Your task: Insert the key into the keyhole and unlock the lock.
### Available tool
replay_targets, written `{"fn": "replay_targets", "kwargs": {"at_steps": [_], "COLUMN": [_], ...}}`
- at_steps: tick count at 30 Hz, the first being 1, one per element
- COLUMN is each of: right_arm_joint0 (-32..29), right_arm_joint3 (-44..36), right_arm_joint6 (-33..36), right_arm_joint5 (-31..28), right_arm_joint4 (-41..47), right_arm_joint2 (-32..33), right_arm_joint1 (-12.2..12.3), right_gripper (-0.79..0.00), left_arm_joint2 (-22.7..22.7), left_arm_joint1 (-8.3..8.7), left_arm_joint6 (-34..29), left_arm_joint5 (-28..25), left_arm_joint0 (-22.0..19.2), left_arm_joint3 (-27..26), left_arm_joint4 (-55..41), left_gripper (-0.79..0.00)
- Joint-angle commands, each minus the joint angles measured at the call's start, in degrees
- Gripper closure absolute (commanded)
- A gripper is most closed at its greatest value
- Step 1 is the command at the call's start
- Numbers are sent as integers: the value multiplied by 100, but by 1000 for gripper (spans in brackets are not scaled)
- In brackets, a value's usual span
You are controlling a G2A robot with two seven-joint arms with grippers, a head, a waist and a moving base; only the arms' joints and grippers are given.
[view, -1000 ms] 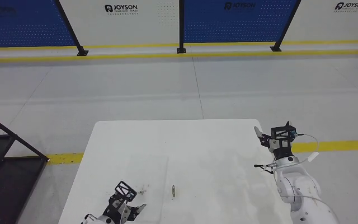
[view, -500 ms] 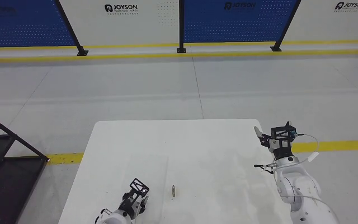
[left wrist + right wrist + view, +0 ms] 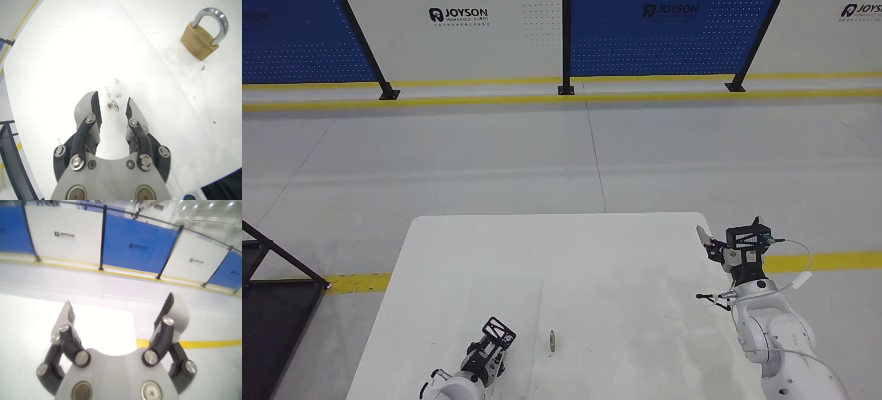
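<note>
A small silver key (image 3: 113,105) lies flat on the white table (image 3: 56,56) among dark specks. My left gripper (image 3: 112,98) hangs open just above it, one finger on each side, touching nothing. The brass padlock (image 3: 200,42) with its steel shackle stands upright a short way off; in the top view the padlock (image 3: 553,341) sits just right of the left gripper (image 3: 498,336) near the table's front edge. My right gripper (image 3: 119,302) stands open and empty over the table's far right corner, as the right gripper (image 3: 731,240) appears from above.
A dark rack (image 3: 272,300) stands beside the table's left edge. The table (image 3: 622,280) is bare across its middle and back. Blue and white fence panels (image 3: 562,40) line the floor far behind.
My left gripper has shifted right and a little forward, over the key, closer to the padlock. The right arm has stayed still.
</note>
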Motion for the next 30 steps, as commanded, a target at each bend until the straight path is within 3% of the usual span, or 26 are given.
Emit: {"fn": "replay_targets", "kwargs": {"at_steps": [1, 6, 10, 12, 30], "right_arm_joint0": [0, 0, 0, 0, 0], "right_arm_joint3": [0, 0, 0, 0, 0], "right_arm_joint6": [0, 0, 0, 0, 0], "right_arm_joint5": [0, 0, 0, 0, 0], "right_arm_joint4": [0, 0, 0, 0, 0], "right_arm_joint2": [0, 0, 0, 0, 0], "right_arm_joint1": [0, 0, 0, 0, 0], "right_gripper": [-785, -785, -785, -785, -785], "left_arm_joint2": [10, 42, 32, 19, -139], "left_arm_joint1": [0, -8, -6, -4, 7], "left_arm_joint6": [-3, -8, 0, 7, -12], "left_arm_joint5": [11, 72, 74, 69, 118], "left_arm_joint0": [-23, -53, -46, -46, 108], "left_arm_joint3": [33, 71, 74, 77, -259], "left_arm_joint4": [40, 55, 57, 49, -146], "left_gripper": [-292, -243, -108, 0, 0]}}
